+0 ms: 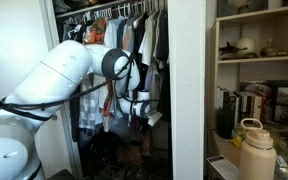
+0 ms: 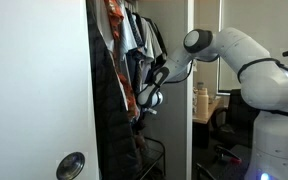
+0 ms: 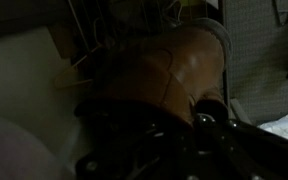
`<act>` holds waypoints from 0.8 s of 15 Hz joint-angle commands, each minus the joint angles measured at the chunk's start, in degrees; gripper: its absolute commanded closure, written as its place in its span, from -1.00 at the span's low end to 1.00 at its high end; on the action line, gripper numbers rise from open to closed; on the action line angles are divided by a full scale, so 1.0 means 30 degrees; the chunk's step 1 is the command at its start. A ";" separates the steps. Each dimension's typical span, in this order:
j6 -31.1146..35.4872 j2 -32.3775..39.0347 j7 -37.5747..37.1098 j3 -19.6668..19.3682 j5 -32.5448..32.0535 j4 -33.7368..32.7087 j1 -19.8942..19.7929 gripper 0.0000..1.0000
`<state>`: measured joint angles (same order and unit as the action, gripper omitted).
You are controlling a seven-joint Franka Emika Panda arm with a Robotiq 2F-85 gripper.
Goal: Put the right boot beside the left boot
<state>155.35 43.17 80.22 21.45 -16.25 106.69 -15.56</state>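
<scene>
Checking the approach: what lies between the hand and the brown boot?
Nothing visible: in the dark wrist view the hand sits right at the boot.

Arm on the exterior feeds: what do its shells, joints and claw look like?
The arm has glossy white rounded shells, with a grey round cap at a joint. Black cables loop beside the forearm. The claw looks white and black; the wrist view is too dark for detail.

claw (image 3: pixel 202 128) dark and blurred, boot (image 3: pixel 174 68) partly hidden
</scene>
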 commanded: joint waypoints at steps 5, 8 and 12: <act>0.0809 -0.0215 0.5546 -0.1731 -0.0580 -0.0475 0.2342 0.91; 0.2326 0.0462 0.7432 -0.1690 -0.0439 -0.0832 0.2556 0.90; 0.5104 0.1877 0.9462 -0.0873 -0.0286 -0.1463 0.2127 0.87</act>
<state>165.32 46.44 103.95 16.85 -17.26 104.86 -8.45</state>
